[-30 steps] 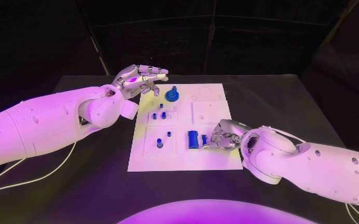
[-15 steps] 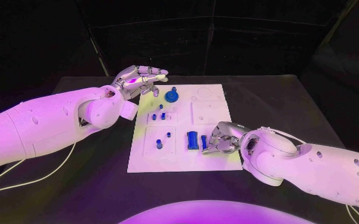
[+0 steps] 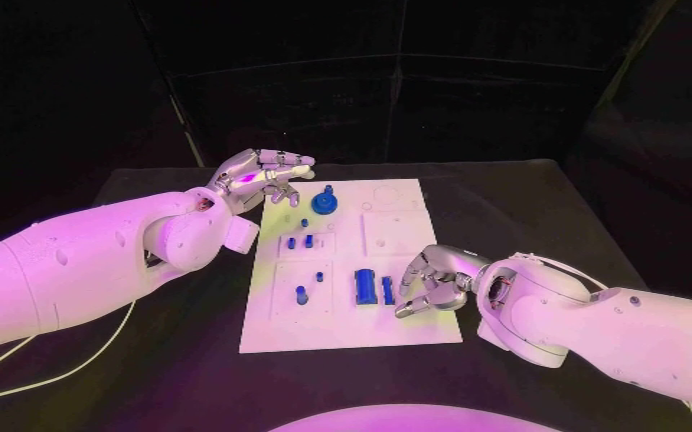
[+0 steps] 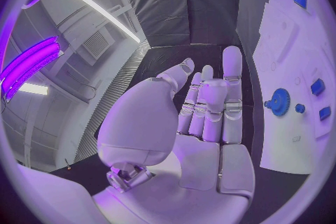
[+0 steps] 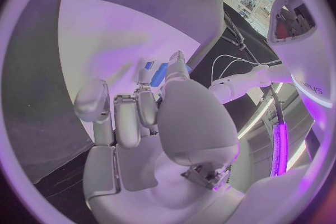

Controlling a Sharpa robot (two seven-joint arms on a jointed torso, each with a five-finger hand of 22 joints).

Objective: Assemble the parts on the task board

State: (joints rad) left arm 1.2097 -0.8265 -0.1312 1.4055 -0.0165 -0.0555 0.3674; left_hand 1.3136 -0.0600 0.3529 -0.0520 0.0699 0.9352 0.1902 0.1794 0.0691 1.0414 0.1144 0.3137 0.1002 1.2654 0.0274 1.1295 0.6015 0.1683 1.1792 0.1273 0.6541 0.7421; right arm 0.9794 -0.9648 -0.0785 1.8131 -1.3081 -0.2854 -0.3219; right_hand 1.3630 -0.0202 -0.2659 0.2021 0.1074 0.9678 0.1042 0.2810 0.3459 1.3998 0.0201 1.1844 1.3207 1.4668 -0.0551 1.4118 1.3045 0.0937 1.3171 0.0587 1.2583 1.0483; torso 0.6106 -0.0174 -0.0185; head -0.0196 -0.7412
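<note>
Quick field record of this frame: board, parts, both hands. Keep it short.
surface: black table
task board: white plate, mid-table
blue gear: far end of the board, by the left hand
small blue parts: on the board's left side
long blue parts: two side by side, near the right hand
left hand: above the board's far left corner, fingers apart, holds nothing
right hand: at the board's near right, beside the long blue parts; grasp unclear
</note>
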